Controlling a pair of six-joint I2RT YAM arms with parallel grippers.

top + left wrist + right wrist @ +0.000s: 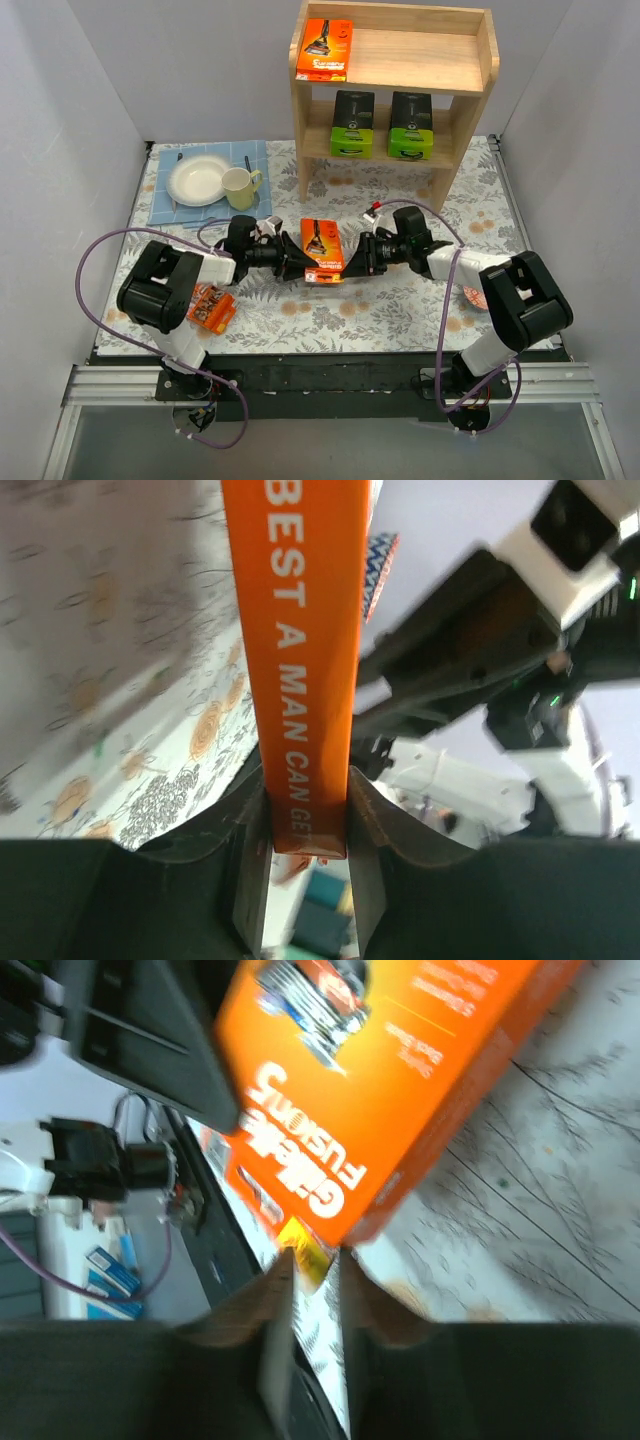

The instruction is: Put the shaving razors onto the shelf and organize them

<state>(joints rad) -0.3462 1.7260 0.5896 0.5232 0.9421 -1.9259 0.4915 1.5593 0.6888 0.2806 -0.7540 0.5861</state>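
An orange razor pack (322, 250) is held in the air over mid-table between both arms. My left gripper (300, 262) is shut on its left edge; in the left wrist view the narrow orange side (300, 660) is clamped between the two fingers (308, 820). My right gripper (348, 255) is at the pack's right side, jaws slightly apart, and the pack's corner (370, 1080) lies between the fingertips (315, 1260). On the wooden shelf (470, 75), one orange pack (324, 48) lies on the top tier and two green-and-black packs (353, 124) (410, 125) stand on the lower tier. Another orange pack (211, 308) lies by the left arm.
At the back left, a white plate (198, 182) and a cream mug (240, 187) sit on a blue placemat (165, 205). A small pinkish object (475, 298) lies beside the right arm. Grey walls enclose the table on both sides.
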